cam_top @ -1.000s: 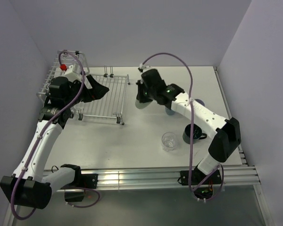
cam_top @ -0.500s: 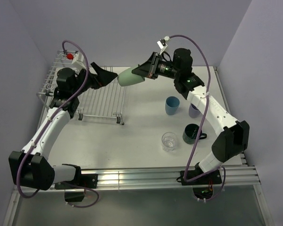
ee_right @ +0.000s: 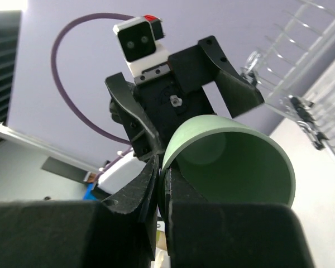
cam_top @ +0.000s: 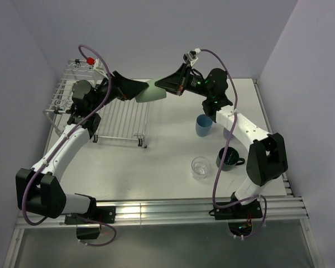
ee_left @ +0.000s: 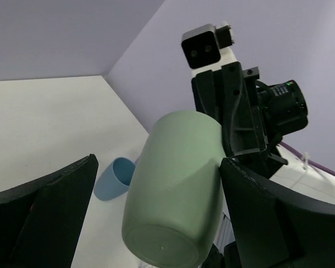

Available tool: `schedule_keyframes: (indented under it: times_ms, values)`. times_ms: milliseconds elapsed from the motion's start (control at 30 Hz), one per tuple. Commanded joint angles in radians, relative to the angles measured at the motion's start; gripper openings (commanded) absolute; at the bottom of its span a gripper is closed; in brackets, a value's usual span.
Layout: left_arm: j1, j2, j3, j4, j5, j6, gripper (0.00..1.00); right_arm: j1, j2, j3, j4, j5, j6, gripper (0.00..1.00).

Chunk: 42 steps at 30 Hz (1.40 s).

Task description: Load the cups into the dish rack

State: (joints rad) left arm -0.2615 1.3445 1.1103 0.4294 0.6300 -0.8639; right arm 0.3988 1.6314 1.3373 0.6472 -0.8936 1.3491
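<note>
My right gripper [cam_top: 168, 86] is shut on the rim of the pale green cup [cam_top: 152, 94], one finger inside and one outside, and holds it on its side high above the table. My left gripper [cam_top: 137, 89] is open, its jaws either side of the cup's base. In the left wrist view the cup [ee_left: 176, 184] sits between the left gripper [ee_left: 156, 167] fingers, bottom toward the camera. In the right wrist view the right gripper [ee_right: 163, 167] pinches the cup [ee_right: 234, 162] wall. The white wire dish rack [cam_top: 123, 114] lies below at the left.
A light blue cup [cam_top: 203, 125] stands right of the rack and also shows in the left wrist view [ee_left: 114, 178]. A dark green mug [cam_top: 228, 158] and a clear glass [cam_top: 200, 167] stand nearer the front. My right arm covers the lavender tumbler's spot.
My right gripper has lifted the pale green cup higher above the table. My left gripper has risen from the rack and moved its open jaws around the cup's base.
</note>
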Motion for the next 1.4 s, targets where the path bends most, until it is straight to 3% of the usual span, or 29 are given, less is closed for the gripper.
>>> schedule_keyframes:
  times_ms: [0,300,1067,1367]
  values:
    - [-0.024,-0.005,-0.017,0.072,0.073,-0.021,0.99,-0.012,0.008,-0.012,0.259,-0.004,0.136,0.0]
    - [-0.027,-0.039,-0.038,0.034,0.091,-0.014,0.99,-0.031,0.03,-0.052,0.382,0.027,0.217,0.0]
    - [-0.036,-0.036,-0.017,-0.004,0.053,-0.003,0.98,-0.034,0.031,-0.093,0.391,0.019,0.2,0.0]
    - [-0.054,-0.024,-0.015,-0.006,0.057,-0.006,0.91,-0.031,0.047,-0.081,0.381,0.021,0.196,0.0]
